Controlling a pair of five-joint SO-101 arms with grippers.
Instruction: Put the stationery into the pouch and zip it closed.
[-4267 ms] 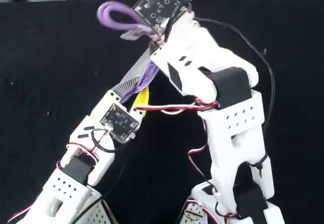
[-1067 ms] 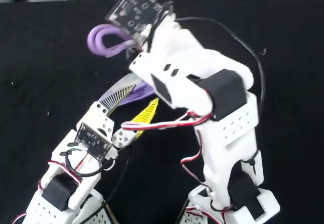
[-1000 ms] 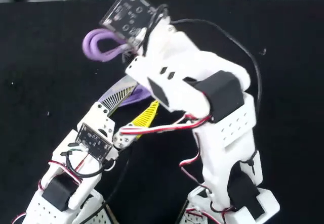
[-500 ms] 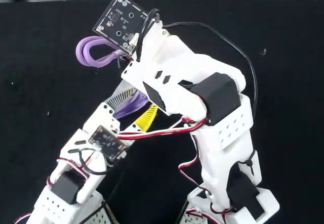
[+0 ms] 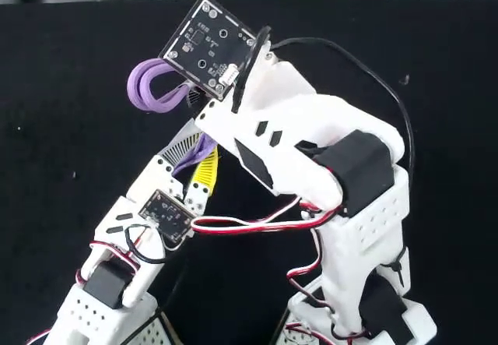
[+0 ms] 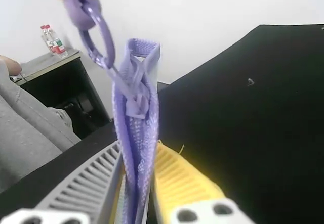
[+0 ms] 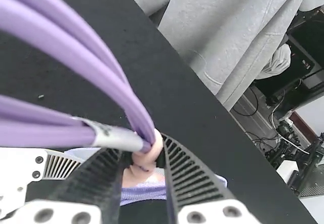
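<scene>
Pouch (image 6: pixel 142 82), purple, is held up on edge over the black table (image 5: pixel 62 88), one end clenched between the left gripper (image 6: pixel 139 153)'s grey and yellow jaws. Beyond it the right gripper (image 7: pixel 144 150) is clamped on the zip's cord loop (image 7: pixel 76 57) (a pinkish bead sits in its bite). Zipping well means pulling straight along the teeth against a firm left hold; how far the slider has run is unclear.

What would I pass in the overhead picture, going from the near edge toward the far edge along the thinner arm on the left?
White base of the left arm → small black circuit board → yellow finger → purple loop.
</scene>
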